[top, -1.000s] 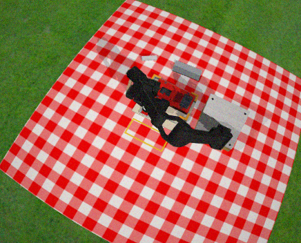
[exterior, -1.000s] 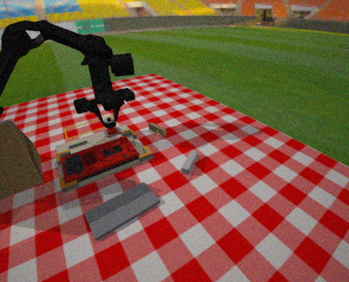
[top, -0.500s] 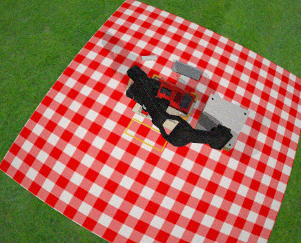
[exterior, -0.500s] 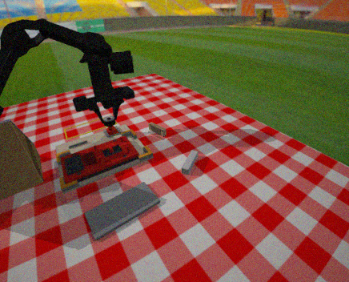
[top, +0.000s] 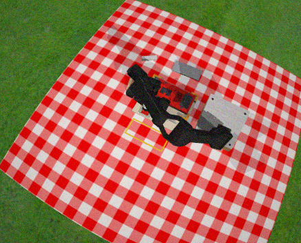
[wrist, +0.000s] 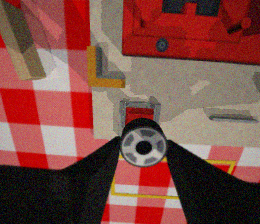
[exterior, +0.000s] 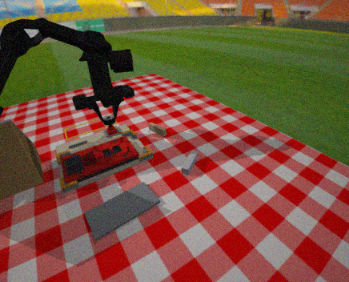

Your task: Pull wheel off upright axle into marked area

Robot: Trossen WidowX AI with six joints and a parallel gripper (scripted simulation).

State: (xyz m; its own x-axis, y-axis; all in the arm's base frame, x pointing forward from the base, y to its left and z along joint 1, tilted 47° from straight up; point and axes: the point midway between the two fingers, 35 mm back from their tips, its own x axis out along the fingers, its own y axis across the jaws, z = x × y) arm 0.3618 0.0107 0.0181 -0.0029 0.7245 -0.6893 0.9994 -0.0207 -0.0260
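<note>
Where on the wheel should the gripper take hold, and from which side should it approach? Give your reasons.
Grip the wheel across its round rim, coming straight down from above. Its hub faces up on the upright axle, leaving opposite rim sides free. The gripper is already shut on it this way.

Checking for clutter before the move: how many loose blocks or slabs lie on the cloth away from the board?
3: tan block beyond the board, small grey bar mid-cloth, flat grey slab nearest. Others may be hidden.

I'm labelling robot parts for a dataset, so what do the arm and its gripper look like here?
The arm is matte black all over, built of slim rounded links with bulkier blocky joints; a boxy black housing juts out near the wrist. The gripper ends in two broad, black, tapering fingers. No cables, markings or coloured trim show.
</note>
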